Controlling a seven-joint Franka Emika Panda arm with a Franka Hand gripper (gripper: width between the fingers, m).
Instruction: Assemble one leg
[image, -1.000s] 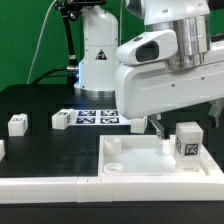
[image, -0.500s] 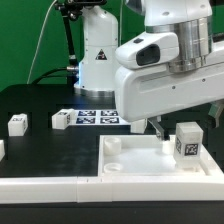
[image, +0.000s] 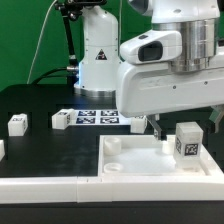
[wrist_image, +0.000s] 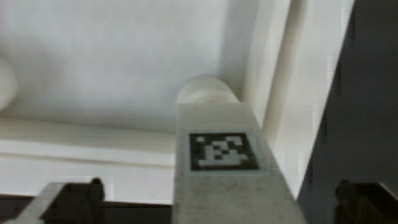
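A leg (image: 186, 142), a small white block with a tag on one face, stands upright on the large white tabletop panel (image: 130, 160) near its right corner. My gripper (image: 186, 120) hangs just over it under the white arm body, with one dark finger (image: 160, 127) showing to the leg's left. In the wrist view the leg (wrist_image: 222, 150) lies between the two dark fingertips (wrist_image: 71, 200), with a gap on each side. The gripper (wrist_image: 217, 205) is open and touches nothing.
Two more small white legs (image: 17, 123) (image: 62, 119) lie on the black table at the exterior view's left. The marker board (image: 97, 117) lies behind the panel. The robot base (image: 97, 50) stands at the back. A white part edge (image: 40, 185) runs along the front.
The arm body has shifted very slightly sideways. The leg and the other parts have not moved.
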